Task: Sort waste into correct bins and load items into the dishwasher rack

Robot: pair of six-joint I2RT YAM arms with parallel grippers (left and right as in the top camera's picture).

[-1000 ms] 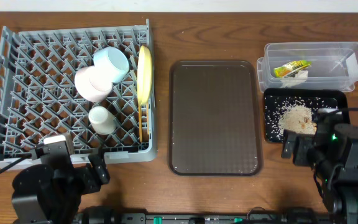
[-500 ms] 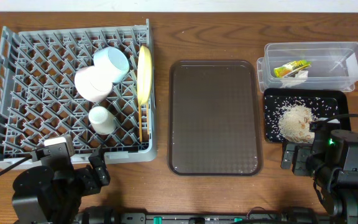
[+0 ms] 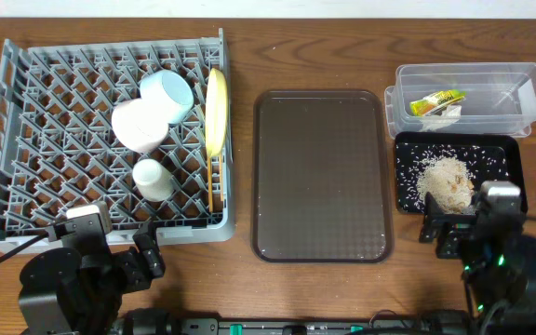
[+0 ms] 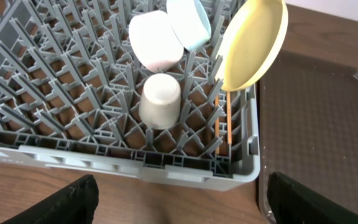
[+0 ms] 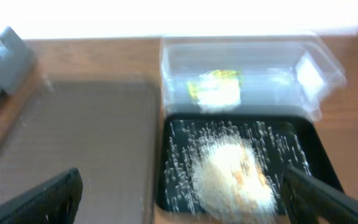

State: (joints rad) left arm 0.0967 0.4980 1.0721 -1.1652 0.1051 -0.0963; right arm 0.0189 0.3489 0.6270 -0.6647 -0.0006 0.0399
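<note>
Though blurry wrist-side, wrapper [image 3: 435,102] crisp overhead.

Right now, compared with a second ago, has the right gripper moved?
Yes. In the overhead view the right gripper has turned and risen a little, still at the black tray's lower right, beside the rice pile.

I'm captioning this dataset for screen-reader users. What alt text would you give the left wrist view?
A grey dish rack holds a white bowl, a light blue bowl, a white cup, and a yellow-green plate standing on edge beside chopsticks. A brown tray lies to its right; the open left gripper frames the bottom edge.
</note>
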